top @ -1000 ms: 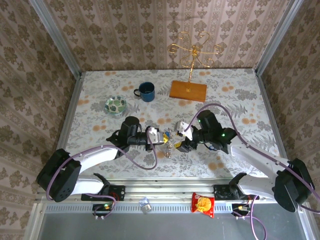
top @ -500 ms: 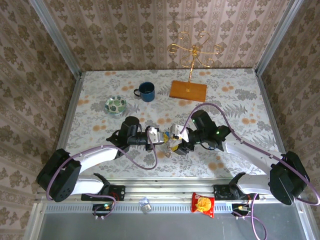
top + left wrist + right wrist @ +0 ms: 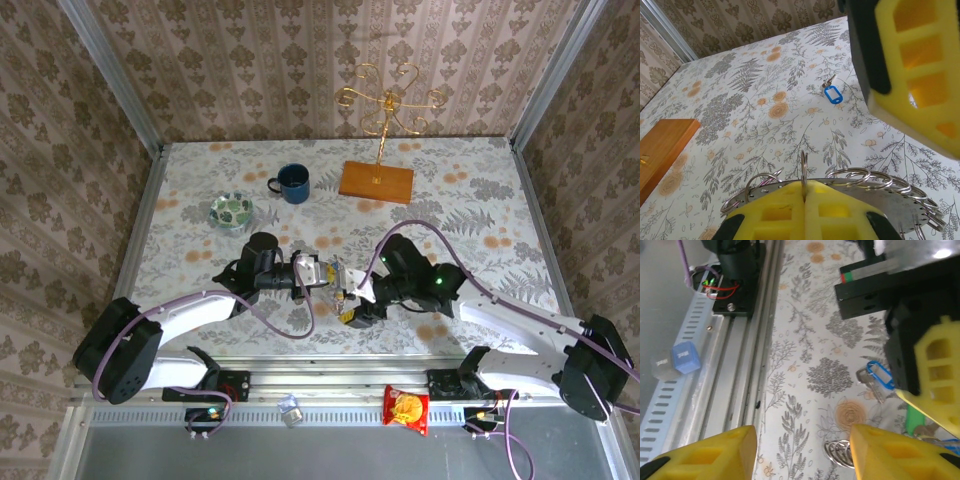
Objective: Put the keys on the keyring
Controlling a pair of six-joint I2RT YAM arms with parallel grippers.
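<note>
My left gripper [image 3: 804, 186] is shut on the keyring [image 3: 880, 195], a silvery plate edged with several split rings, and one ring stands upright pinched between the yellow pads. In the top view that gripper [image 3: 322, 272] sits mid-table at the front. My right gripper [image 3: 355, 310] hovers just in front of it, and its yellow finger [image 3: 910, 75] looms at the upper right of the left wrist view. The right gripper [image 3: 802, 450] is open with some of the keyring's rings between its fingers. One blue-tagged key [image 3: 877, 377] lies beside the left gripper. Another key [image 3: 832, 93] lies farther out on the table.
A blue mug [image 3: 294, 183], a green-patterned dish [image 3: 232, 210] and a wooden base with a gold stand [image 3: 376, 181] stand at the back. The keyring's silver rings [image 3: 837, 452] are by my right finger. A snack packet [image 3: 406, 408] and a small blue cube [image 3: 686, 357] sit off the table's front rail.
My right gripper has moved toward the near edge and slightly left, ending in front of the left gripper, its jaws a little narrower. The left arm has held still.
</note>
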